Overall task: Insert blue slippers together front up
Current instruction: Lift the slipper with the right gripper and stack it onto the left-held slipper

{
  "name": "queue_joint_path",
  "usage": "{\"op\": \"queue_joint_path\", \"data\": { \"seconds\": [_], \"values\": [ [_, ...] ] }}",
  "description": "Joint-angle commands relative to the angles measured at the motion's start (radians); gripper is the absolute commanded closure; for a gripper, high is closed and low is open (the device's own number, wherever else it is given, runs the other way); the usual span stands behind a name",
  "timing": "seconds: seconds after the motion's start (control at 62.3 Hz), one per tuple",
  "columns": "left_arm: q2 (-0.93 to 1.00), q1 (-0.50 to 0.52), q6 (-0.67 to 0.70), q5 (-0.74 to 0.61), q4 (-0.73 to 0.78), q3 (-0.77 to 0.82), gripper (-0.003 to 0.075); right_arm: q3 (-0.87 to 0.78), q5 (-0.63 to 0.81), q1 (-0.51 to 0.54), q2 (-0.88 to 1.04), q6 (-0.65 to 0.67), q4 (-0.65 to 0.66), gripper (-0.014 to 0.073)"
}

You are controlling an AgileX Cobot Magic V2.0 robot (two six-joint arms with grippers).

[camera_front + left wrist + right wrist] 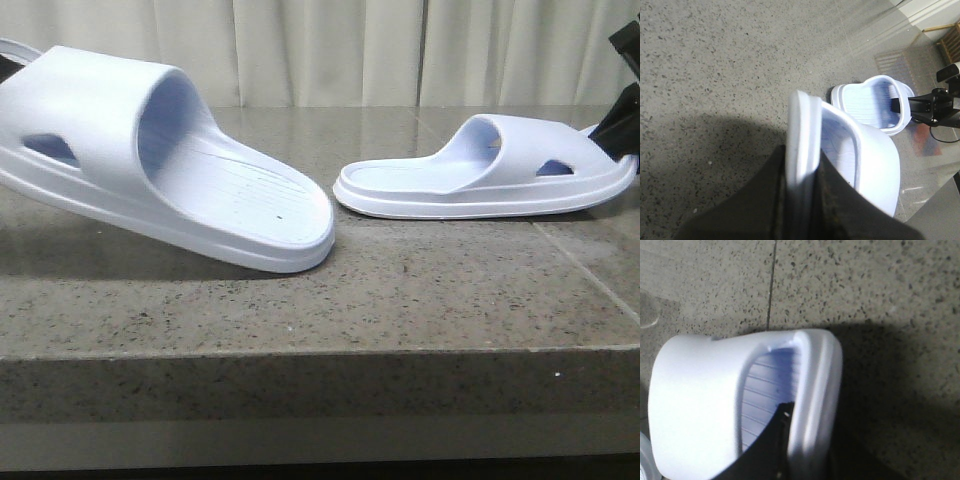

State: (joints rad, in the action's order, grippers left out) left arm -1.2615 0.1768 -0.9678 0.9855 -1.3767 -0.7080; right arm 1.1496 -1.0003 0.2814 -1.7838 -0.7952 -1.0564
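Two pale blue slippers sit over the speckled stone table. The left slipper point(150, 150) is tilted, its toe end raised to the left and its heel end low near the table. In the left wrist view my left gripper point(802, 172) is shut on the sole edge of this slipper point(875, 170). The right slipper point(480, 175) lies level, heel end toward the left one, a gap between them. My right gripper point(625, 105) holds its toe end. In the right wrist view the right gripper point(810, 440) is shut on this slipper's point(695, 400) sole, one finger point(775, 440) inside under the strap.
The stone table point(320, 300) has a front edge close to the camera and a thin seam point(590, 270) at the right. Pale curtains point(320, 50) hang behind. In the left wrist view a wooden piece of furniture point(950, 45) stands beyond the table.
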Motion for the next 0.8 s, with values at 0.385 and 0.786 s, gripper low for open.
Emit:
{"op": "queue_joint_path", "data": {
  "seconds": [0.385,0.786],
  "values": [
    [0.028,-0.007,-0.001,0.028,-0.07,-0.023,0.0741,0.023,-0.04,0.001,0.239,-0.017,-0.035,0.0662],
    [0.013,-0.03,-0.001,0.009,-0.155,-0.023,0.0741,-0.035,-0.034,0.001,0.487,0.037,-0.024,0.0662]
  ]
}}
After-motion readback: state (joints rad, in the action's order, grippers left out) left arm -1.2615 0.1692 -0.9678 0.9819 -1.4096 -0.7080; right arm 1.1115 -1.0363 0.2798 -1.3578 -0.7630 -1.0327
